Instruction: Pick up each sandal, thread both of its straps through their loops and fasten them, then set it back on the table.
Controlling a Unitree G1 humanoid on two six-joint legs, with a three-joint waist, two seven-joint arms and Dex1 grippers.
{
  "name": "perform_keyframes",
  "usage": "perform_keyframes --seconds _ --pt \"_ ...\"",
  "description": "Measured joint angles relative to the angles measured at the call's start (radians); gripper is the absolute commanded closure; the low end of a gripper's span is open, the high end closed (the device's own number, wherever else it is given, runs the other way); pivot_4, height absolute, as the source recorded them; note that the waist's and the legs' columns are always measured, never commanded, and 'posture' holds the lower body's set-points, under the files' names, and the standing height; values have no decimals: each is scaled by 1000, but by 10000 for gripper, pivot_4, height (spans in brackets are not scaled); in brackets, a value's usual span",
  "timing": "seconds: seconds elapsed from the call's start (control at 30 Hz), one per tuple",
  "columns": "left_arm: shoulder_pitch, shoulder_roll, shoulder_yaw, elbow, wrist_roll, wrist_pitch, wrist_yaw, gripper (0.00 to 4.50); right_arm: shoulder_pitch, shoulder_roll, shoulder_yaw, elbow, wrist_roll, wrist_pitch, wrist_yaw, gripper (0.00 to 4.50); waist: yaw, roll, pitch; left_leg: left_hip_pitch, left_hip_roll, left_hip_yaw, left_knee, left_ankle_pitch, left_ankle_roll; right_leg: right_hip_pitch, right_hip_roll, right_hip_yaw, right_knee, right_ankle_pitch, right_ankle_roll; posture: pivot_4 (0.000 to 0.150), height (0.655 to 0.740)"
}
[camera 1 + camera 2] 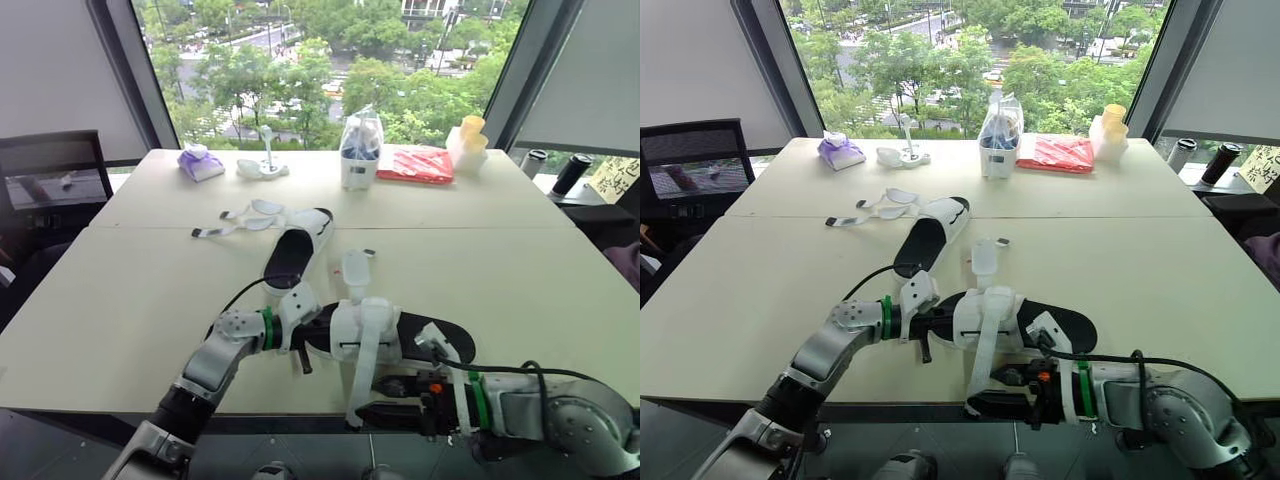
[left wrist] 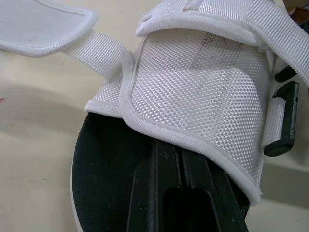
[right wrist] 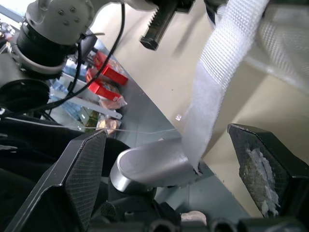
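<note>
The near sandal (image 1: 432,337) lies at the desk's (image 1: 130,290) front edge, toe against the left hand (image 1: 312,340); whether that hand grips it cannot be told; a loose white strap (image 3: 217,77) hangs over the edge between the spread fingers of the right hand (image 1: 372,398); the second sandal (image 1: 298,245) lies farther back, unfastened.

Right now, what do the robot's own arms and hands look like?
Both the left arm and the right arm are silver-grey jointed shells. Each has a green ring at the wrist and a black cable running along it. The right arm shows an orange mark. The right hand has two black fingers; one pad is cross-hatched, the other pad carries white smears.
</note>
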Motion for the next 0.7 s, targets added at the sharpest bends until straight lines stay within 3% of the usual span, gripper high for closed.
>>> perform_keyframes --seconds 0.03,0.13,0.27,0.37,0.5,0.7 --pt "2 2 1 -3 0 2 0 45000 -9 17 2 9 1 3 0 1695 -1 0 0 0 0 0 0 0 0 0 0 0 0 0 0 1500 7400" --pt "6 10 1 -20 0 12 -1 45000 -32 55 10 23 -1 16 1 10826 -1 0 0 0 0 0 0 0 0 0 0 0 0 1 -1 1500 7400" --pt "18 22 3 -33 -1 17 5 45000 -35 99 38 50 -66 12 0 32882 -1 0 0 0 0 0 0 0 0 0 0 0 0 1 -1 1500 7400" --pt "28 28 5 -45 -2 19 13 45000 -24 114 46 58 -93 11 2 44397 -2 0 0 0 0 0 0 0 0 0 0 0 1 1 -1 1500 7400" --pt "44 37 12 -62 -4 23 19 45000 -26 124 29 57 -91 26 6 44397 -2 1 -1 1 0 -1 0 0 0 0 0 0 1 0 1 1500 7400" --pt "43 52 13 -60 -3 15 15 45000 -185 17 -148 62 121 118 92 44397 -2 1 -1 1 0 -1 1 0 0 1 0 0 1 0 1 1500 7400"
